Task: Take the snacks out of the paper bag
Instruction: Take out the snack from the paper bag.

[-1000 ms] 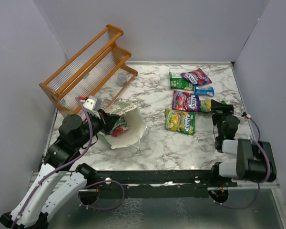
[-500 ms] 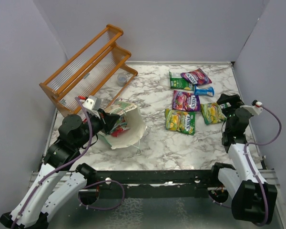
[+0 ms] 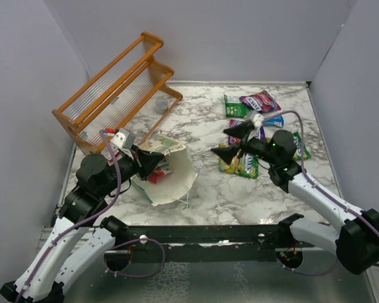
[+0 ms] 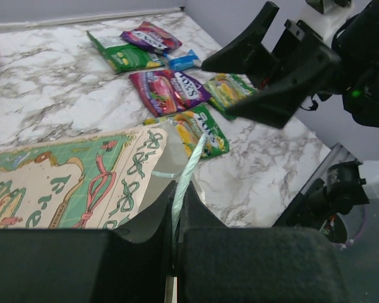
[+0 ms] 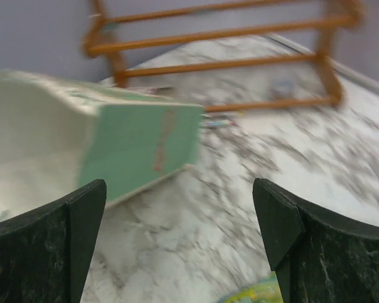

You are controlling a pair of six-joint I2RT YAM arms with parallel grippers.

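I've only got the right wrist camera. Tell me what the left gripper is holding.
Observer: The left gripper is shut on the cord handle of the paper bag.
Operator: Report what's inside the bag.
Observer: The top view shows one red packet in its mouth; deeper is hidden.
Operator: Count the snacks already out.
Observer: Six snack packets lie on the marble table, right of the bag.

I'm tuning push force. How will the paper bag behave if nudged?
Probably light and floppy: the paper bag lies on its side with its rim curling. It would likely crumple or slide, though the left end effector, pinching it, may anchor it.
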